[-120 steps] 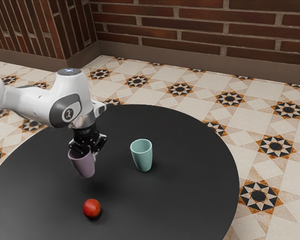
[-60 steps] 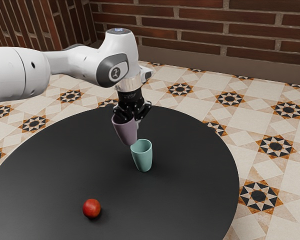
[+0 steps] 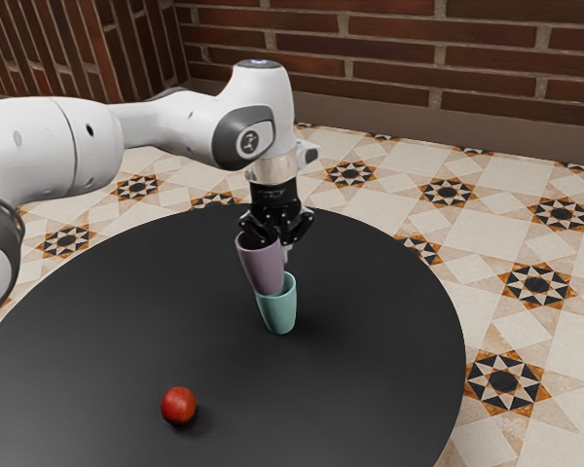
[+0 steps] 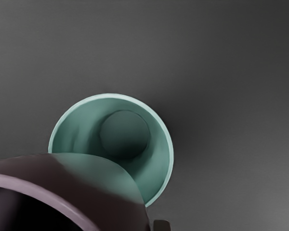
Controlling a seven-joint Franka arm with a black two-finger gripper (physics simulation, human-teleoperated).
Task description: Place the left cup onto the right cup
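At the exterior view's left, the white jointed robot arm [image 3: 97, 146] comes in above the round black table [image 3: 389, 331] and bends down toward the table's middle. Lower down, near the table's front edge, a small red apple [image 3: 178, 405] lies alone, well apart from both cups. Further right, the black two-finger gripper [image 3: 270, 237] points downward, and its jaws stand narrow, clamped from two sides on the rim of the mauve plastic cup [image 3: 260, 268]. That cup hangs clear of the table and is tilted, its mouth up toward the hand and its base slanting down toward the exterior view's right. Its base sits at the mouth of the teal plastic cup [image 3: 277, 309], which stands upright on the table just below and slightly right of it. Whether the two cups touch cannot be told. In the wrist view, the mauve cup's [image 4: 62, 192] dark rounded wall sits close under the hand and overlaps part of the teal cup's [image 4: 124, 134] round rim; the teal cup's hollow inside and flat bottom show beyond it.
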